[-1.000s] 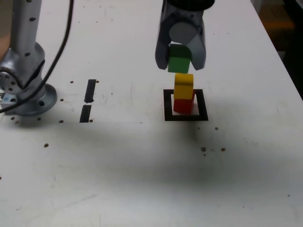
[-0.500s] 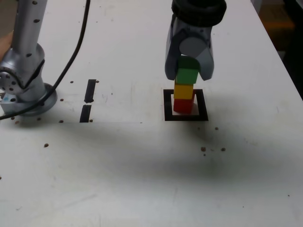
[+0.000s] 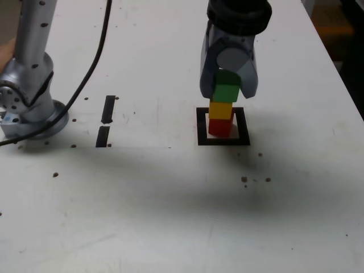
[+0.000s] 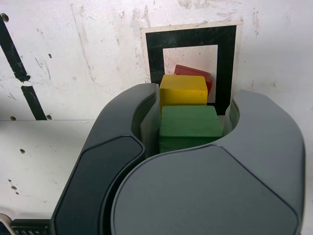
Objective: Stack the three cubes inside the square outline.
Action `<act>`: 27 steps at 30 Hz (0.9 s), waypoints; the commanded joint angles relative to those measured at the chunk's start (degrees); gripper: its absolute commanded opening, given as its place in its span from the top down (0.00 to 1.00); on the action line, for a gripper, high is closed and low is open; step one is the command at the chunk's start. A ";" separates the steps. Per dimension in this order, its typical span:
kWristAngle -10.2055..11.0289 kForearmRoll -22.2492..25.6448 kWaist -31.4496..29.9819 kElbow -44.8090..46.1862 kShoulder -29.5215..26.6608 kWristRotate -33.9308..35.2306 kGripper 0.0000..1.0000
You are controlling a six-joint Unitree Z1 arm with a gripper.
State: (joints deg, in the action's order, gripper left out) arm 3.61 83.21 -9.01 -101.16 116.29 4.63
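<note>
A red cube [image 3: 219, 126] stands inside the square outline [image 3: 223, 139] of black tape, with a yellow cube [image 3: 220, 109] stacked on it. My gripper [image 3: 227, 91] hangs over the stack, shut on the green cube [image 3: 226, 90], whose underside meets or nearly meets the yellow cube's top. In the wrist view the green cube [image 4: 190, 128] sits between the two dark fingers, with the yellow cube [image 4: 183, 90] and a sliver of the red cube [image 4: 195, 71] below it inside the outline [image 4: 154, 54].
Two short black tape strips [image 3: 106, 119] lie on the white table at the exterior view's left. The arm's metal base [image 3: 31, 108] and its black cable [image 3: 85, 68] stand further left. Small dark specks dot the table.
The gripper has come down and shifted slightly to the exterior view's right with the green cube, from a gap above the yellow cube to right on top of it.
</note>
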 commanded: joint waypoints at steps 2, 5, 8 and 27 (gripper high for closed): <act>-0.02 -0.07 0.38 0.51 0.18 -0.31 0.68; -0.27 -0.24 0.63 1.03 0.18 -0.49 0.67; -0.68 -0.55 0.66 1.21 0.23 -0.77 0.61; 3.33 3.94 -0.55 1.28 -10.70 1.40 0.00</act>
State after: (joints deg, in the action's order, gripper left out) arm 6.62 86.77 -8.92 -99.51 109.27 5.77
